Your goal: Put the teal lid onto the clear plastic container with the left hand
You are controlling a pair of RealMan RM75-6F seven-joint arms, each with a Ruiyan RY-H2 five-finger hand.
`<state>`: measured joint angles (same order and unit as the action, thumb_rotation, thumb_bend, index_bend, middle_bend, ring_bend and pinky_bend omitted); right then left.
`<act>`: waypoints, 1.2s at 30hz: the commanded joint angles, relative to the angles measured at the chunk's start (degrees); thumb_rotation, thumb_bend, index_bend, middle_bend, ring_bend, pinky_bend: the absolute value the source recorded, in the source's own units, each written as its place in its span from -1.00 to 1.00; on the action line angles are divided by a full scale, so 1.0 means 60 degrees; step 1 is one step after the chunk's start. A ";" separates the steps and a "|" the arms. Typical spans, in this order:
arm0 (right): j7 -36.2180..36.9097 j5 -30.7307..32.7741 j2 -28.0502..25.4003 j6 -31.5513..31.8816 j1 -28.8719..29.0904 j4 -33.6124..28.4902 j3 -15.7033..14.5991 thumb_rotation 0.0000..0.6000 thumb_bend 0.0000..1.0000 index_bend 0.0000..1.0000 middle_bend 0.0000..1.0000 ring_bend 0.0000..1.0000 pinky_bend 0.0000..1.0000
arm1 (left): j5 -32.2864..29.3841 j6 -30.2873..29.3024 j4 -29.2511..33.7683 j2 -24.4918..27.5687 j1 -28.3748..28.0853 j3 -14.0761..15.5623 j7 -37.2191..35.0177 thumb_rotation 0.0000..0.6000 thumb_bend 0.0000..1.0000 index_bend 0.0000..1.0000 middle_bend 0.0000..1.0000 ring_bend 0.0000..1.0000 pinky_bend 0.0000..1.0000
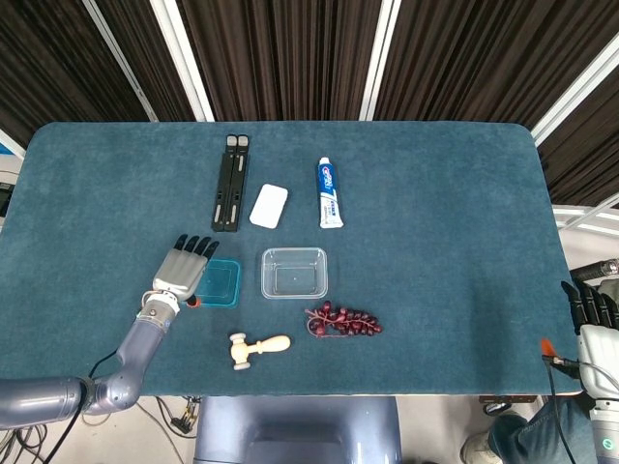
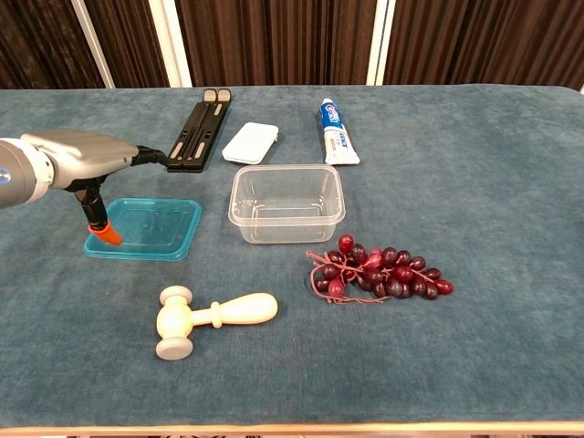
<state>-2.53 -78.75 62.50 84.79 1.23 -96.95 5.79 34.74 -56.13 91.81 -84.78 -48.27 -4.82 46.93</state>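
The teal lid (image 1: 221,285) (image 2: 153,228) lies flat on the table, just left of the clear plastic container (image 1: 294,273) (image 2: 286,203), which stands empty and upright. My left hand (image 1: 184,268) (image 2: 84,155) hovers over the lid's left part with its fingers stretched flat and apart, holding nothing. Its orange-tipped thumb (image 2: 103,230) points down at the lid's near left edge. My right hand (image 1: 592,314) hangs off the table's right edge, above table height and empty; how its fingers lie is unclear.
A bunch of red grapes (image 1: 343,320) (image 2: 381,270) lies in front of the container. A cream wooden mallet (image 1: 256,349) (image 2: 211,316) lies near the front edge. A black folding stand (image 1: 230,182), a white case (image 1: 269,205) and a toothpaste tube (image 1: 330,192) lie behind.
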 commanded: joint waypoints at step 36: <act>-0.0034 0.0190 0.0026 0.0007 -0.0010 -0.0051 0.0079 1.00 -0.29 -1.00 -1.00 -1.00 -1.00 | 0.0245 0.0450 -0.0773 -0.0510 -0.0259 0.0498 -0.0564 1.00 -0.93 -0.99 -0.83 -1.00 -0.97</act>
<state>-2.73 -77.61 62.66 84.84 1.17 -97.26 6.26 36.21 -53.43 87.17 -87.83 -49.82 -1.83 43.55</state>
